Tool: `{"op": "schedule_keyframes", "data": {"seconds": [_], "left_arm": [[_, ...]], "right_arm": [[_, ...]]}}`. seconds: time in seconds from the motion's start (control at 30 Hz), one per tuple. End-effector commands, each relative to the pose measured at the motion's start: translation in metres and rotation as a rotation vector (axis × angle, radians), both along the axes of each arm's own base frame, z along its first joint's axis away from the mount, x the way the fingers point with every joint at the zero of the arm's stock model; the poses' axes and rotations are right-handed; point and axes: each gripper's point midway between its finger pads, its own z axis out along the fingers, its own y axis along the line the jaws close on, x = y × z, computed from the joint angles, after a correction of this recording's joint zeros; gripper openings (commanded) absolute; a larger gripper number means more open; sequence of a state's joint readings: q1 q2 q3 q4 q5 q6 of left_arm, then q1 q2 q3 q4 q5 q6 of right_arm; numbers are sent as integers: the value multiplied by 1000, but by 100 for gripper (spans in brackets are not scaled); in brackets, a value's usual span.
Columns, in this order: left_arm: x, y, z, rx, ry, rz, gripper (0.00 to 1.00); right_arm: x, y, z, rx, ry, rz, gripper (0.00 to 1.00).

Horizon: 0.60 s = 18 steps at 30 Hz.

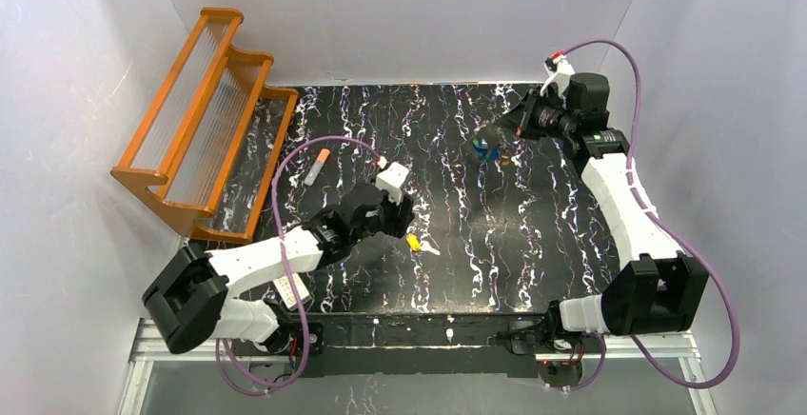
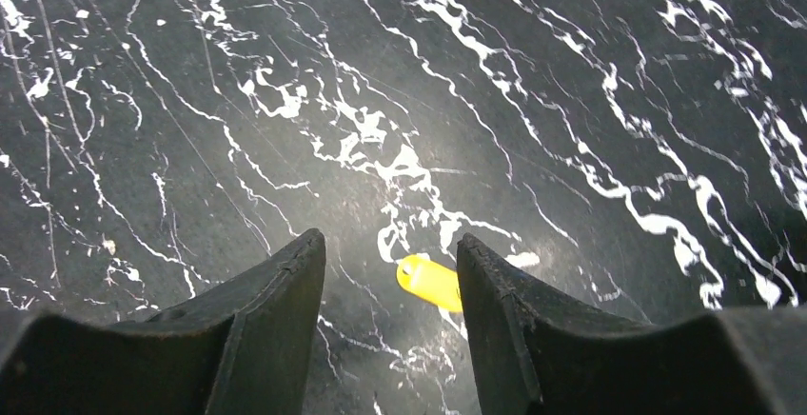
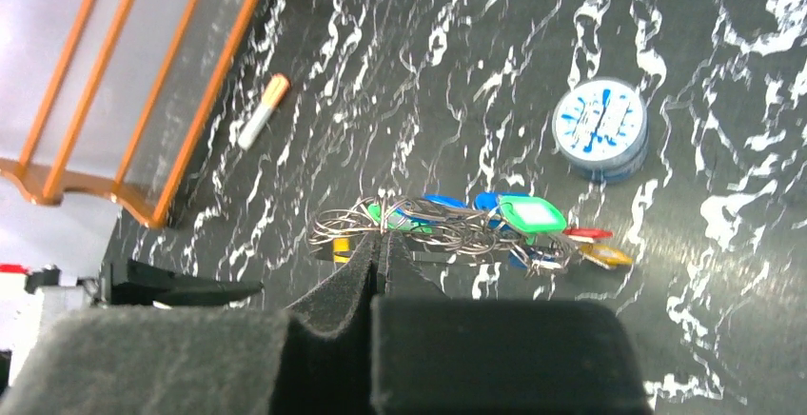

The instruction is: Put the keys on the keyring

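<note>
A yellow-headed key (image 1: 413, 241) lies alone on the black marbled table. In the left wrist view its yellow head (image 2: 433, 282) sits between my open left gripper's (image 2: 385, 244) fingers, close to the right one; I cannot tell if they touch. The left gripper (image 1: 403, 217) hovers just behind the key. My right gripper (image 3: 381, 242) is shut on the keyring (image 3: 347, 227), a thin pale wire loop. A tangle of keys hangs on it, with a green head (image 3: 529, 215), blue, red (image 3: 585, 232) and yellow (image 3: 609, 256) ones. This bunch (image 1: 487, 149) is held at the back right by the right gripper (image 1: 502, 135).
A blue patterned tin (image 3: 601, 128) stands beyond the bunch. An orange-tipped white tube (image 1: 317, 166) lies at the back left, also in the right wrist view (image 3: 264, 110). An orange wooden rack (image 1: 205, 110) stands at the left edge. White walls enclose the table.
</note>
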State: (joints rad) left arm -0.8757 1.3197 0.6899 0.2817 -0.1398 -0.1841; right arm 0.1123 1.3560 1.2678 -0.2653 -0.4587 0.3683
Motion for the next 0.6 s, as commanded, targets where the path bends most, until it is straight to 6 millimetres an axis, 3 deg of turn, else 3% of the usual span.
{"op": "schedule_keyframes", "data": {"seconds": [0.0,0.1,0.37,0.57], "left_arm": [[-27,4,-5,6,-16,-155,52],[-34,14,-11,17,-17,-161,51],[-51,5,-25,-145,109,-132,50],[-54,0,-37,-142,157,-137,45]], "right_arm": [[-26,2,-5,-27,1,73,1],[-43,5,-30,-20,66,108,1],[-84,17,-102,-15,264,192,1],[-105,45,-140,-85,349,263,1]]}}
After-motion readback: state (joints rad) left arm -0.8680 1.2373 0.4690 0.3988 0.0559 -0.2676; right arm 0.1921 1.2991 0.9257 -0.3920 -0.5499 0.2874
